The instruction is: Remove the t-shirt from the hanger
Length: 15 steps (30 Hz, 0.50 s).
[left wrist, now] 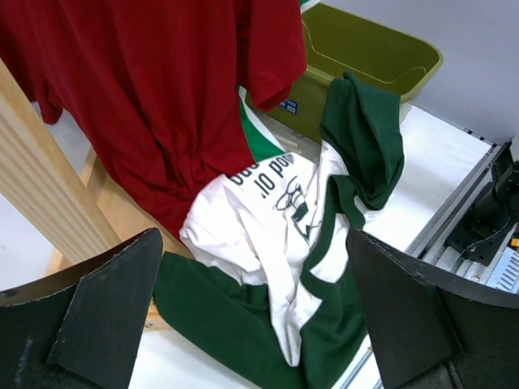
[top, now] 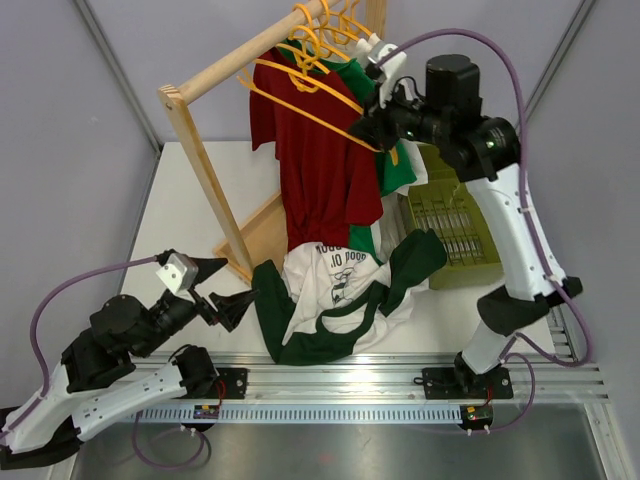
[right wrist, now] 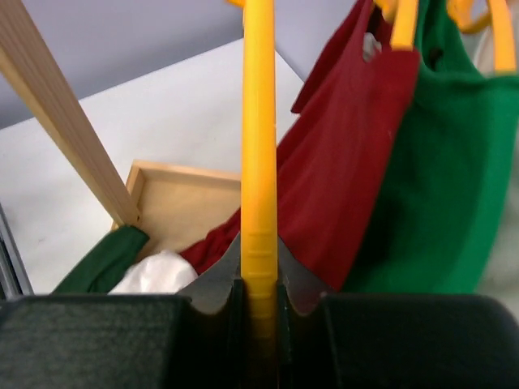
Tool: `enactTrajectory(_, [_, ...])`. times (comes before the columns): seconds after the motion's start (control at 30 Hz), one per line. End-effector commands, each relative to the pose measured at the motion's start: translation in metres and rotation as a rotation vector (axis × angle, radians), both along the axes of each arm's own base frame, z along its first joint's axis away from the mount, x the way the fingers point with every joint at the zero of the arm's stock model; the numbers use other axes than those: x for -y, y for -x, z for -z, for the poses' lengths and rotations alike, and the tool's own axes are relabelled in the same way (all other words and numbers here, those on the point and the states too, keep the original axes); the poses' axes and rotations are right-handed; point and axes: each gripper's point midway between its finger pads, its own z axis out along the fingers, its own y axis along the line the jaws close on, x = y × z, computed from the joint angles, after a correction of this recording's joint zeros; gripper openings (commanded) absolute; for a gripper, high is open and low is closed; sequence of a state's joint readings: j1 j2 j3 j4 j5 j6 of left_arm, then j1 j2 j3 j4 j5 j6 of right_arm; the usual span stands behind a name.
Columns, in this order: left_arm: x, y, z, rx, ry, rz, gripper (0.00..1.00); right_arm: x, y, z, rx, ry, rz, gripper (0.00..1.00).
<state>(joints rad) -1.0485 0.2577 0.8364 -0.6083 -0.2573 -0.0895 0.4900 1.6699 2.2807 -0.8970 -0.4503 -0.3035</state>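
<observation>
Just ahead of our spread left end effector [top: 228, 288], the t-shirt [top: 330, 290] lies crumpled on the desk [top: 200, 200], apparently free, since our right end effector [right wrist: 259, 301] pinches the hanger [right wrist: 259, 162] and moves it above.

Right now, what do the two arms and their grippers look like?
The left arm and right arm have white links and black joint housings; a purple cable loops along each. The left gripper and right gripper have matte black fingers.
</observation>
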Motion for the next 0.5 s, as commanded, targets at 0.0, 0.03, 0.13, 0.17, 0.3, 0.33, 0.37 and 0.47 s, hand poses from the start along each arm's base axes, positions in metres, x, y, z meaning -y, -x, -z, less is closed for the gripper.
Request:
enactTrajectory(0.0, [-0.001,-0.003,0.004,-0.057,0.064,-0.040,0.99,-0.027,-0.011,-0.041,0.072,-0.100,0.044,0.00])
enactTrajectory(0.03, [0.000,-0.004,0.006,-0.064,0.057,-0.042,0.99,-0.035,-0.014,-0.041,0.077,-0.103,0.050,0.00])
enactTrajectory(0.13, [0.004,-0.005,0.010,-0.082,0.045,-0.044,0.99,-0.054,-0.025,-0.032,0.077,-0.100,0.052,0.00])
enactTrajectory(0.17, [0.006,-0.007,0.014,-0.091,0.032,-0.048,0.99,-0.064,-0.026,-0.027,0.068,-0.099,0.044,0.00])
enactTrajectory(0.3, [0.014,-0.011,0.024,-0.113,0.004,-0.047,0.99,-0.079,-0.034,-0.016,0.066,-0.083,0.039,0.00])
enactTrajectory(0.33, [0.015,-0.012,0.027,-0.117,-0.003,-0.049,0.99,-0.081,-0.035,-0.014,0.071,-0.077,0.040,0.00])
enactTrajectory(0.37, [0.017,-0.013,0.030,-0.122,-0.011,-0.052,0.99,-0.083,-0.036,-0.011,0.066,-0.072,0.038,0.00])
enactTrajectory(0.47, [0.024,-0.019,0.043,-0.147,-0.050,-0.061,0.99,-0.090,-0.038,0.000,0.061,-0.046,0.025,0.00])
